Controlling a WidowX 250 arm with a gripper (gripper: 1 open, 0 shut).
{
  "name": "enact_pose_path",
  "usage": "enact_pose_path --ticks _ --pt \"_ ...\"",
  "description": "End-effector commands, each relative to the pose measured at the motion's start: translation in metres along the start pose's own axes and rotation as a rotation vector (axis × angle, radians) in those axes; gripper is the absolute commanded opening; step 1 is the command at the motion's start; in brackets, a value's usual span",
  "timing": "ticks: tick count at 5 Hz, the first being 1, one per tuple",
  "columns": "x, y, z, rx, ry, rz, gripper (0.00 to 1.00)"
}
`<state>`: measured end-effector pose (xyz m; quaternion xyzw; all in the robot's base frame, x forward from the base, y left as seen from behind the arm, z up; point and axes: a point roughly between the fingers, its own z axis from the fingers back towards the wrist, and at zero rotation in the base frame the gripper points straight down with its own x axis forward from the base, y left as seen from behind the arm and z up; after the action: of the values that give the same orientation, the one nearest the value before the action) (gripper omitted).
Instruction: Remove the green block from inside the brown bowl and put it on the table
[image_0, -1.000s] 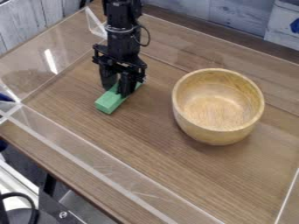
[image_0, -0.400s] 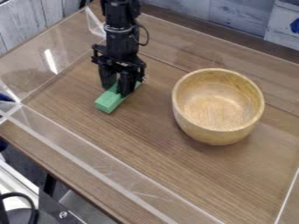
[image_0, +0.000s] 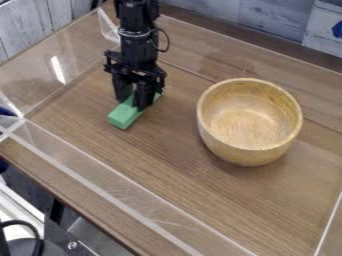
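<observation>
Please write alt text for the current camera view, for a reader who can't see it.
A black robot gripper, pointing down, is closed at the green block, which is on the brown wood-grain table. To the right is the round tan bowl, with no block inside.

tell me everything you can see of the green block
The green block is a small, plain bar, bright green and smooth-looking, its material unclear. It lies on the wooden table, outside the bowl and a little apart from it, set at a slant. The black gripper is over its far part and hides some of it, with its fingers closed around that end as far as can be seen. The near end is uncovered.
</observation>
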<state>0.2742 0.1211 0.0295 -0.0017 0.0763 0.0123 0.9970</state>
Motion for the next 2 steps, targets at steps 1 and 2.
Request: enact_pose_path --ticks 1,2 --pt "0.0018 0.0063 0.0041 0.003 -0.024 0.019 0.00" --pt "0.0018 0.0069 0.0009 -0.002 -0.020 0.022 0.00"
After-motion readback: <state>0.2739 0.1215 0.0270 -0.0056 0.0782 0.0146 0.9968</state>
